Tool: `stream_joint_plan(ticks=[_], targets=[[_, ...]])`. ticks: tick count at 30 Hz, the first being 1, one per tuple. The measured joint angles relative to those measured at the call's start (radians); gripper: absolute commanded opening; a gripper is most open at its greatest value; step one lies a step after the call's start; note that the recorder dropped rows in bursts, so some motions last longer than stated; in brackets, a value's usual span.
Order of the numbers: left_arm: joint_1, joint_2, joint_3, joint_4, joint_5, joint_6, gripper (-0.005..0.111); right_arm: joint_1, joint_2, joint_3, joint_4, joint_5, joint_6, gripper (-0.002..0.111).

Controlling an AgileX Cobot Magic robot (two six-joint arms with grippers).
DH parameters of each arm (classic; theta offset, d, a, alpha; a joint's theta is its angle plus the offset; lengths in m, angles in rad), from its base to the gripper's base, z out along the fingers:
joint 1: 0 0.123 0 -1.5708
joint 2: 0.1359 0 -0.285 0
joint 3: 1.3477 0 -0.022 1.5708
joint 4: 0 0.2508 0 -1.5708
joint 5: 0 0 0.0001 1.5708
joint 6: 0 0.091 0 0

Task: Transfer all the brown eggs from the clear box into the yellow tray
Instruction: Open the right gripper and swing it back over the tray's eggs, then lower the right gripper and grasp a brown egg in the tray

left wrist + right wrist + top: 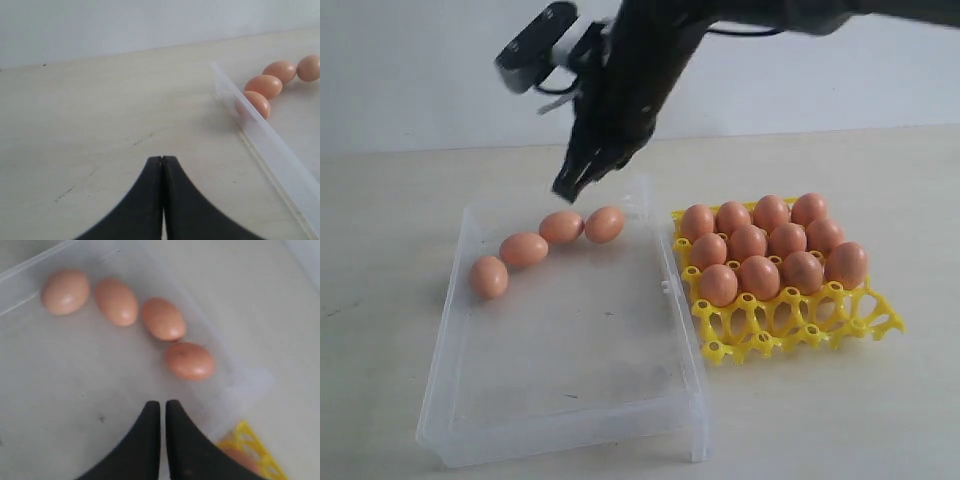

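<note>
We see the right gripper point(568, 188) hanging above the far end of the clear box point(560, 432). Its jaws are pinched almost together, with only a hairline slit between them, and they hold nothing. Just below it, four brown eggs point(561, 227) lie in a curved line along the box's far-left corner, and none is touched. The left gripper point(161, 158) hovers over the bare table point(100, 125) outside the box wall, jaws pressed tight and empty too. On the right, the yellow tray point(790, 325) sits just beside the box, with seated eggs point(748, 242) filling its three rear rows.
</note>
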Motion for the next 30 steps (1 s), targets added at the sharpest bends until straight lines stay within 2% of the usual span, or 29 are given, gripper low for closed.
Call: stream_joint_plan(ticks=[5, 8, 13, 15, 18, 21, 30], targets=[[0.000, 0.000, 0.000, 0.000, 0.000, 0.000, 0.000, 0.023, 0.165, -0.133, 0.238, 0.011, 0.123, 0.046], [0.000, 0.000, 0.000, 0.000, 0.000, 0.000, 0.000, 0.025, 0.250, -0.228, 0.280, 0.011, 0.167, 0.055], [0.000, 0.000, 0.000, 0.000, 0.000, 0.000, 0.000, 0.028, 0.348, -0.322, 0.186, 0.106, -0.095, 0.057], [0.000, 0.000, 0.000, 0.000, 0.000, 0.000, 0.000, 0.031, 0.362, -0.326, 0.177, 0.100, -0.228, 0.057], [0.000, 0.000, 0.000, 0.000, 0.000, 0.000, 0.000, 0.033, 0.374, -0.328, 0.179, 0.049, -0.363, 0.065], [0.000, 0.000, 0.000, 0.000, 0.000, 0.000, 0.000, 0.033, 0.388, -0.330, 0.179, -0.028, -0.409, 0.071], [0.000, 0.000, 0.000, 0.000, 0.000, 0.000, 0.000, 0.033, 0.463, -0.330, 0.182, -0.112, -0.445, 0.070]])
